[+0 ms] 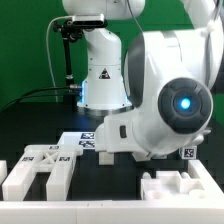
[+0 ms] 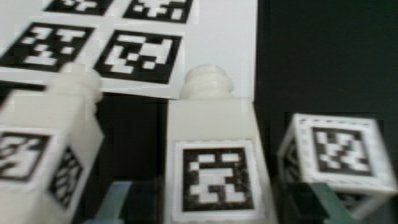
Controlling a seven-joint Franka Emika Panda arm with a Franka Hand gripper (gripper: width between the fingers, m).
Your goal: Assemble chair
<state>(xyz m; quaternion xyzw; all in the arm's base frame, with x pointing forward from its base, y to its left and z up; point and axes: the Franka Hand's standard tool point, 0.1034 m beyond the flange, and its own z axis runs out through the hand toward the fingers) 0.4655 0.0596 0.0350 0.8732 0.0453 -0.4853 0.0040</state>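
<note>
The step in hand looks like a grasp on the middle leg (image 2: pixel 214 150). It is between a second leg (image 2: pixel 45 140) and a small cube (image 2: pixel 338 148), on the near side of the marker board (image 2: pixel 107 35). To do it well, I would keep the hand centred over the leg's tagged face. Both neighbours lie close beside the leg but apart from it, so the hand should stay clear of them. Its grip should be square across the leg's width so the leg does not twist. I cannot tell how far open the hand is or whether it holds anything: the arm (image 1: pixel 160 100) hides it in the exterior view, and the wrist view does not show its tips plainly. The leg's long axis runs toward the marker board, with its round peg (image 2: pixel 210 78) at the far end and its tag facing up.
</note>
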